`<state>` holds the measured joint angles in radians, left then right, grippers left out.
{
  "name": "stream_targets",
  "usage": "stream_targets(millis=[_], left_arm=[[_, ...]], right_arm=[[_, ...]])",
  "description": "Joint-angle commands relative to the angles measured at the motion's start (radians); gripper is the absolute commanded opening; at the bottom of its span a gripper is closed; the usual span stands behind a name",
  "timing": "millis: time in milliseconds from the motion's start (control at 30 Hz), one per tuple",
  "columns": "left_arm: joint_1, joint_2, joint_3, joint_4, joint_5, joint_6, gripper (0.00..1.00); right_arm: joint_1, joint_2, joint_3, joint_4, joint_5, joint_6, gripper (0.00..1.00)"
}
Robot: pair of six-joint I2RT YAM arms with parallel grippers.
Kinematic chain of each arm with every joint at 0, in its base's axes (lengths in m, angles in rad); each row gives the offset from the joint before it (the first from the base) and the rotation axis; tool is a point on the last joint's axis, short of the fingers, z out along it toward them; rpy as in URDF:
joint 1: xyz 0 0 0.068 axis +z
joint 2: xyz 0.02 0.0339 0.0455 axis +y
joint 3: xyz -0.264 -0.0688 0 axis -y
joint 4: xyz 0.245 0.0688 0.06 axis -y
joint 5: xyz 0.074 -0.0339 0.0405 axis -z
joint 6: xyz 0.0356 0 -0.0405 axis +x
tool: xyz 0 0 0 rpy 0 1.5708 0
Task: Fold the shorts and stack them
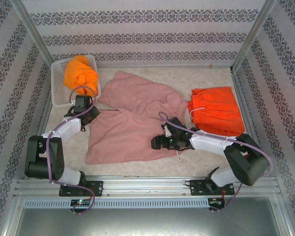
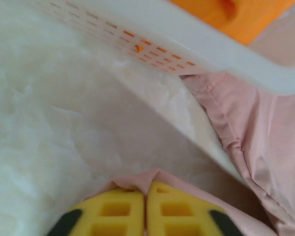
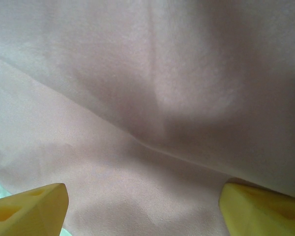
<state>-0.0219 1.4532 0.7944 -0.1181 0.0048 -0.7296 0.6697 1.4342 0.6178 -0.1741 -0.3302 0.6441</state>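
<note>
Overhead, the pink shorts (image 1: 132, 123) lie spread and unfolded at table centre. The red-orange shorts (image 1: 216, 110) sit compact at 2 o'clock, seemingly folded, and the yellow-orange shorts (image 1: 81, 73) wait in the white basket (image 1: 59, 81) at 10 o'clock; nothing is stacked. At the left wrist, the left gripper (image 2: 146, 189) pinches the pink hem, fingers closed. At the right wrist, the right gripper (image 3: 142, 191) hovers over pink cloth, spread wide and holding nothing.

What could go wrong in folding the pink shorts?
The left gripper pinches only the edge of the pink shorts; the fabric may slip out.
The white basket stands close beside that gripper; a lift may bump it.
The open right gripper hangs over a fold and may catch two layers.
</note>
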Motion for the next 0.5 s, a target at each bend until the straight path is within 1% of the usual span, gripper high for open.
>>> stream_targets(millis=[0,33,67,133,167,200,300,367,467], left_arm=[[0.020,-0.036,0.012,0.008,0.012,0.018,0.26],[0.020,-0.062,0.009,0.003,0.025,0.014,0.34],[0.020,-0.096,0.003,0.001,0.041,0.011,0.45],[0.020,-0.166,-0.007,-0.004,0.087,0.002,0.56],[0.020,-0.206,-0.012,-0.010,0.115,-0.003,0.64],[0.020,-0.234,-0.016,-0.012,0.148,-0.008,0.70],[0.018,-0.305,-0.029,-0.029,0.259,-0.022,0.82],[0.012,-0.335,-0.060,-0.020,0.330,-0.056,0.89],[-0.004,-0.361,-0.130,0.021,0.392,-0.107,0.97]], right_arm=[[-0.008,-0.010,-0.024,-0.130,-0.020,-0.001,0.85],[-0.005,-0.035,-0.015,-0.129,-0.025,0.000,0.86],[-0.004,-0.074,-0.003,-0.133,-0.027,0.002,0.86],[-0.004,-0.146,0.018,-0.145,-0.009,-0.001,0.88],[-0.005,-0.202,0.029,-0.155,0.023,-0.007,0.89],[-0.009,-0.243,0.037,-0.160,0.048,-0.013,0.91],[-0.038,-0.367,0.051,-0.147,0.112,-0.036,0.98],[-0.088,-0.419,0.063,-0.132,0.119,-0.057,0.98],[-0.195,-0.417,0.107,-0.136,0.090,-0.102,0.98]])
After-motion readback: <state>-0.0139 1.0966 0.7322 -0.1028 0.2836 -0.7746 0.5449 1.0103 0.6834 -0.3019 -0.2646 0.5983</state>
